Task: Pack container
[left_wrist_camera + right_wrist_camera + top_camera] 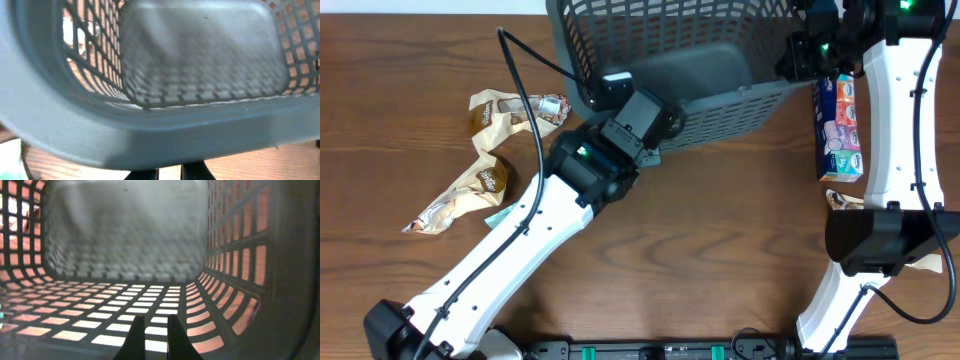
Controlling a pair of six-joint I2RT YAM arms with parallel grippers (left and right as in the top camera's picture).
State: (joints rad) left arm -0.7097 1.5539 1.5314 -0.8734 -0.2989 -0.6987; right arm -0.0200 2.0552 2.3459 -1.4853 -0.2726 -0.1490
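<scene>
Right wrist view: jaws of the right gripper (156, 330) nearly together inside the basket (125, 230), clamping nothing; the left gripper (170, 172) faces its near-left rim, jaws unreadable. Basket sits far-centre on the table (720, 230); packets (485, 175) left, box (840, 125) right.

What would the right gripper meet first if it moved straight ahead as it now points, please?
Probably the slotted wall of the large dark grey plastic basket, before the solid bottom; depth is unclear.
</scene>
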